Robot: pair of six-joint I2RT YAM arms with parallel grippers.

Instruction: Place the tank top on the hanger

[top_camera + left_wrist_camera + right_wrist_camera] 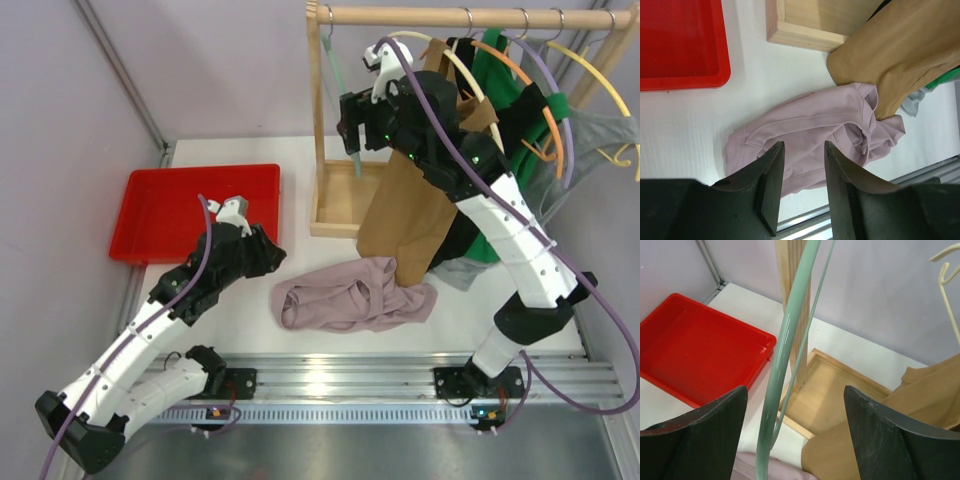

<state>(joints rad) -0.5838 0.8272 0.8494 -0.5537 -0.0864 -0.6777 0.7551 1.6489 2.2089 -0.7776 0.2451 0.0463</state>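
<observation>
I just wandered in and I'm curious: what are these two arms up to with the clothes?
The right end effector is raised to the wooden clothes rack. It is open around a mint-green hanger that hangs from the rod, and is not gripping it. The mauve tank top lies crumpled on the white table, not yet on the hanger. The left end effector hovers by the top's edge, open and empty.

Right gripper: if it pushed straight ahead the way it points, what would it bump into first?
Probably the hanger, which hangs between the right gripper's open jaws; how far ahead it is remains unclear.
</observation>
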